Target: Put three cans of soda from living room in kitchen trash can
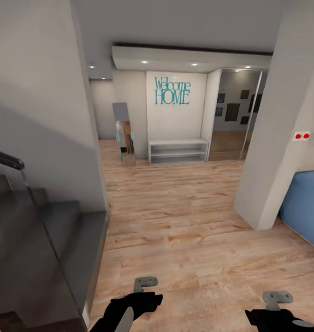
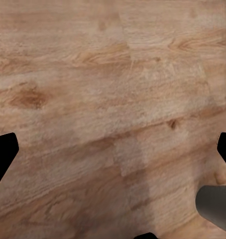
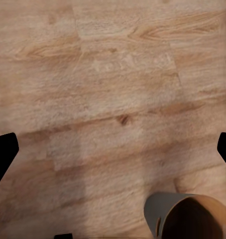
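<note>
- While we roll across the wood plank floor (image 1: 184, 216), neither arm carries anything: the left gripper (image 2: 113, 149) and the right gripper (image 3: 113, 149) both hang over bare boards, their dark fingers (image 2: 2, 154) spread wide at the edges of each wrist view, nothing between them.
- We see no soda cans in any view, so we cannot say which way they lie from the fingers or how their long axes run.
- We do see the trash can (image 3: 192, 216) in the right wrist view, just below the right arm: a pale grey outside, a brown inside, its round mouth open toward the camera. A grey curved edge (image 2: 215, 206) in the left wrist view may be the same pail, though we cannot tell.
- We judge the right arm nearer to that pail than the left.
- Ahead stand a white low shelf (image 1: 178, 151) under teal "Welcome HOME" lettering (image 1: 172, 91), a pale pillar (image 1: 276, 138), and a blue sofa (image 1: 304, 207) edge at the right.
- Dark glossy stairs (image 1: 41, 249) with a black handrail (image 1: 7, 159) rise at the left.
- Floor boards are matte, knotted and warm-toned; walls are smooth and plain.
</note>
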Robot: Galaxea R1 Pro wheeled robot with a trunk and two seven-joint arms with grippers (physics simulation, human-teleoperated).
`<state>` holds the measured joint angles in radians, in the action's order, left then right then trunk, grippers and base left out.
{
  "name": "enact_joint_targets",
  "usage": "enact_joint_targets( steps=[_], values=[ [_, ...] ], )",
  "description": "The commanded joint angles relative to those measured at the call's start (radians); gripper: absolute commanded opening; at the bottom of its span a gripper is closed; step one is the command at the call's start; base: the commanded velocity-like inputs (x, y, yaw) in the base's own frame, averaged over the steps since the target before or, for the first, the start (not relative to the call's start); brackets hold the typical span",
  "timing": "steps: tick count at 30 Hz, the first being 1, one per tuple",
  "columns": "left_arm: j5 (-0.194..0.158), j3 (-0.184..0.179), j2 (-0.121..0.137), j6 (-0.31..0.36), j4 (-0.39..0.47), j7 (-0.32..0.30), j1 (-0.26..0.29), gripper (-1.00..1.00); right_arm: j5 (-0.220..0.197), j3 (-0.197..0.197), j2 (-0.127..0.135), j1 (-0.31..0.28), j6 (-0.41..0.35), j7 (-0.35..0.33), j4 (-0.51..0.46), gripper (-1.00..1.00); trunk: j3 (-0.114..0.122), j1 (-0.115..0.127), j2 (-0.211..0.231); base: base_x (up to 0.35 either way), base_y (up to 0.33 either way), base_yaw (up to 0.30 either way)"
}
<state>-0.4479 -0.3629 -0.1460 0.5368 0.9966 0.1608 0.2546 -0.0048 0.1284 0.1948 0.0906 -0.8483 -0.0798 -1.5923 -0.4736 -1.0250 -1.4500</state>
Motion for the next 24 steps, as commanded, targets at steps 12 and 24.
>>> enact_joint_targets(
  steps=[12,24],
  values=[
    [0.000,-0.001,0.000,-0.016,-0.020,0.000,0.000,1.00,-0.003,0.062,0.000,-0.019,0.000,0.000,0.000,1.00,0.000,0.000,0.000,-0.171,0.000,-0.292],
    [-0.001,0.002,-0.001,-0.018,-0.021,0.002,0.000,1.00,-0.004,0.127,0.004,-0.038,-0.003,0.000,0.011,1.00,0.000,0.000,0.000,-0.010,0.000,-0.292]
  ],
)
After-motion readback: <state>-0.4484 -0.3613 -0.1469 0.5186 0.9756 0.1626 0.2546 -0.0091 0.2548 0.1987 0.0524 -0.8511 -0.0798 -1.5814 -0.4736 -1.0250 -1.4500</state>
